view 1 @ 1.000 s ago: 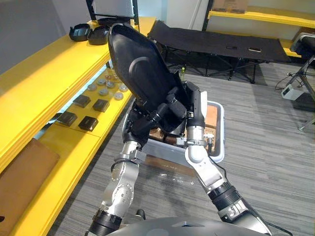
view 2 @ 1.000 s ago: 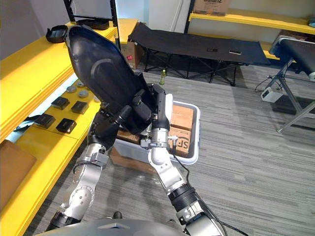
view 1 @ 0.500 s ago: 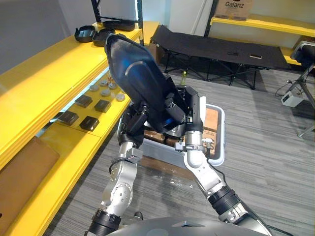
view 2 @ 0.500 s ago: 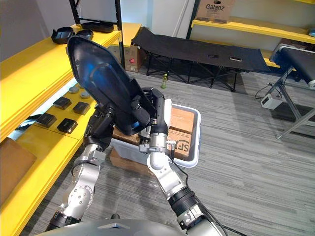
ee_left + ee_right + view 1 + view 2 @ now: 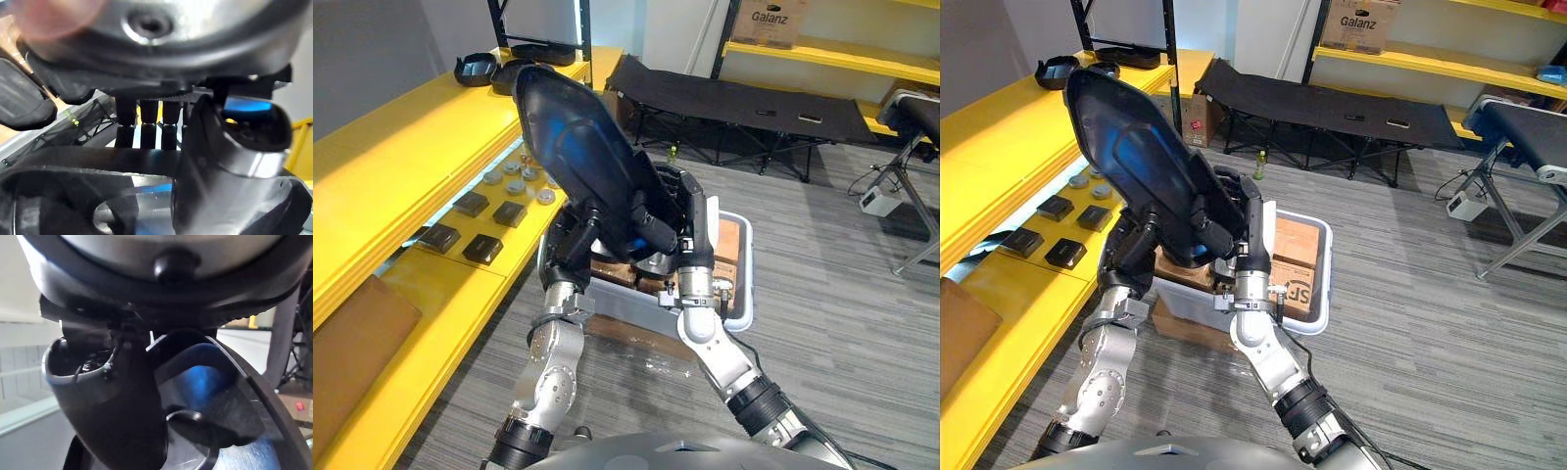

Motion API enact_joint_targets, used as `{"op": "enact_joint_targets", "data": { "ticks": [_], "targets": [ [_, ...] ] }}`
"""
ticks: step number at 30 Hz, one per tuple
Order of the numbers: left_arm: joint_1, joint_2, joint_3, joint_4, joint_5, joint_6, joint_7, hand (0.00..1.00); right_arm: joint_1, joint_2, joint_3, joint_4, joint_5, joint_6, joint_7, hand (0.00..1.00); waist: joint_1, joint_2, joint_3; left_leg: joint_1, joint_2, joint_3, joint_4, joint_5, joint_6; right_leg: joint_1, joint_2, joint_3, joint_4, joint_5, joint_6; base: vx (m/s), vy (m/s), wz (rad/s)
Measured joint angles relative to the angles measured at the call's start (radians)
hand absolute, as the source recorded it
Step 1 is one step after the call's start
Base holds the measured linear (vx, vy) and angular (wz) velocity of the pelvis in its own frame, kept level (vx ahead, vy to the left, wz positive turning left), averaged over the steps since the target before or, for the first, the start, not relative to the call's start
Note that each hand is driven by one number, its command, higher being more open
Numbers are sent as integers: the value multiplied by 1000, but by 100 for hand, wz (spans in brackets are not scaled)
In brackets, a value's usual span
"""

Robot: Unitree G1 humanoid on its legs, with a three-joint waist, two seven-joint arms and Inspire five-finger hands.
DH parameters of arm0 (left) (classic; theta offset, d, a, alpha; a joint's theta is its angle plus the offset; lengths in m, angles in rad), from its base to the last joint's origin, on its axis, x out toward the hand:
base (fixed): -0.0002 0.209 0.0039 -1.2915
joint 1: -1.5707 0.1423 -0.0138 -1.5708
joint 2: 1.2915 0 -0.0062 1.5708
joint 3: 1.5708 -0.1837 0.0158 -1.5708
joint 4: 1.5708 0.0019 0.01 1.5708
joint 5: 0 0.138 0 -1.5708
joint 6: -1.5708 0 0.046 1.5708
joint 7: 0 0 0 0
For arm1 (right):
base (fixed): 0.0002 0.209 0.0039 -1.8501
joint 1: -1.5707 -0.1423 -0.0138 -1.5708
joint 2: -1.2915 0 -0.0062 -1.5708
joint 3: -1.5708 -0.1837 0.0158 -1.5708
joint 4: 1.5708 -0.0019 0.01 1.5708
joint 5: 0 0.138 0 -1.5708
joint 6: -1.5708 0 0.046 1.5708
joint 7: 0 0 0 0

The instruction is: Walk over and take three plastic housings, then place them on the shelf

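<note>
Where your arms meet near the middle of the view, left hand [image 5: 570,240] and right hand [image 5: 690,223] curl round the plastic housing [image 5: 573,137], raised toward 11 | white bin [image 5: 741,284] behind | yellow shelf [image 5: 401,147] at 9 | two more housings [image 5: 481,69] at 11

The yellow shelf [image 5: 401,137] runs along the left side. Black housings [image 5: 473,69] are set at the far end of its upper level. Four dark square blocks [image 5: 470,204], round grey discs [image 5: 523,176] and a brown board [image 5: 352,333] are laid on the lower level. A white bin [image 5: 745,279] and a black folding cot [image 5: 744,93] are stood on the grey floor [image 5: 842,294].
</note>
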Motion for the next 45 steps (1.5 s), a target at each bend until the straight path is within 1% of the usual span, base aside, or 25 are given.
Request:
{"op": "enact_joint_targets", "data": {
  "ticks": [3,5,7,8,9,10,11,13,15,17,20,22,25,29,30,31,32,33,34,35,36,38,41,43,45],
  "targets": [
    [0,-3,-1,-2,59,-18,54,0,13,1,19,-2,34,-1,19,100,-5,-5,-3,0,1,2,0,-1,-1,0,1,0,0,0,0,0,0,0],
    [-2,-16,0,-3,133,-23,91,0,42,2,40,-2,53,1,40,100,-6,-10,-7,0,1,3,0,-2,-1,0,1,1,0,0,0,0,0,0],
    [-2,-35,11,-4,274,-29,162,0,85,8,62,-2,55,5,58,100,-8,-10,-8,0,1,5,0,-3,-2,0,1,2,0,0,0,0,0,0],
    [-2,-37,14,-4,298,-29,182,0,91,9,64,-2,55,7,63,100,-9,-9,-8,0,1,5,0,-3,-2,-1,1,2,0,0,0,0,0,-4],
    [-2,-45,24,-4,361,-24,228,0,98,11,68,-3,55,11,76,100,-11,-9,-8,0,2,7,0,-3,-3,-2,2,4,0,-1,-1,0,0,-8],
    [-2,-55,43,-4,414,-21,280,0,104,13,67,-10,55,24,80,100,-12,-9,-8,1,3,8,0,-4,-4,-2,3,8,0,-1,-1,0,0,-9],
    [-2,-63,58,-4,439,-18,304,0,109,13,64,-14,56,27,83,100,-12,-9,-8,2,4,9,0,-4,-4,-2,4,10,0,-1,-1,0,0,-8],
    [-2,-79,129,-2,539,-14,405,0,126,12,52,-20,58,34,95,100,-14,-7,-7,2,5,12,0,-5,-4,-6,5,13,0,-1,-2,0,0,-5],
    [-2,-82,166,0,595,-13,459,0,140,12,45,-21,67,35,101,100,-14,-6,-7,2,6,17,0,-6,-5,-11,6,19,3,-4,-5,0,0,-6],
    [-2,-81,223,5,651,-8,528,0,169,12,32,-22,143,36,124,100,-12,-5,-6,2,6,21,0,-7,-4,-15,5,27,10,-4,-5,7,3,-2],
    [-1,-82,269,46,675,-4,574,0,205,14,0,-22,186,35,143,100,-13,0,-8,2,3,25,0,-8,-3,-17,3,30,11,-4,-5,3,5,-1],
    [-1,-82,277,74,696,12,598,0,216,15,-25,-22,218,35,157,100,-15,2,-8,3,3,28,0,-9,-3,-18,2,35,11,-4,-5,-5,14,-6],
    [14,-84,304,111,733,27,616,0,241,16,-82,-22,225,31,178,100,-24,10,-9,4,4,38,0,-12,-5,-25,2,45,11,-5,-7,-11,8,-10],
    [51,-84,356,111,750,20,600,0,287,15,-196,-35,226,23,214,100,-40,28,-8,3,5,55,0,-20,-5,-33,3,64,11,-7,-10,12,10,-17],
    [60,-86,372,111,746,4,581,0,312,13,-252,-38,227,22,234,100,-40,31,-7,3,5,58,0,-20,-5,-34,4,66,10,-6,-9,29,3,-6],
    [79,-88,386,104,726,-37,538,0,336,9,-314,-38,245,22,260,100,-40,33,-6,3,7,61,0,-21,-6,-34,6,71,6,-3,-4,31,0,-9],
    [97,-88,393,93,701,-65,508,0,348,6,-339,-38,255,22,273,100,-40,33,-7,3,8,64,0,-22,-8,-34,8,76,3,-2,-3,30,-5,-8],
    [109,-89,399,83,687,-82,486,0,355,5,-360,-38,260,21,282,100,-40,33,-7,3,11,65,0,-24,-9,-34,9,78,1,-2,-2,30,-13,-9],
    [139,-90,405,52,634,-114,428,0,362,4,-389,-38,309,19,317,100,-41,33,-6,4,15,69,0,-26,-10,-35,12,83,-2,-1,-1,31,-17,-7],
    [149,-90,407,42,609,-128,399,0,364,3,-400,-38,333,17,336,100,-41,34,-6,4,16,70,0,-27,-10,-35,14,84,-2,-1,-1,38,-19,-6],
    [169,-91,410,17,570,-147,348,0,369,2,-417,-38,361,9,368,100,-40,34,-6,4,17,70,0,-28,-12,-35,16,83,-3,-1,-1,36,-12,-1],
    [183,-94,410,-11,530,-166,271,0,368,2,-423,-38,412,-2,427,100,-38,38,-4,4,18,65,0,-28,-13,-31,19,77,-5,-1,-2,34,-13,5],
    [212,-109,409,-65,525,-169,196,0,365,6,-407,-38,445,-1,482,100,-35,44,-1,1,17,35,0,-29,-13,-10,17,42,-14,-2,-2,22,-17,27],
    [223,-110,411,-88,524,-169,176,0,353,6,-389,-38,447,-1,491,100,-28,48,1,-1,17,12,0,-28,-12,6,16,16,-20,-2,-1,8,-20,39],
    [258,-113,414,-146,507,-169,136,0,317,4,-348,-38,446,-1,506,100,0,53,4,-13,16,-31,0,-25,-11,22,16,-32,-20,-3,-1,-8,-23,53]
  ]
}}
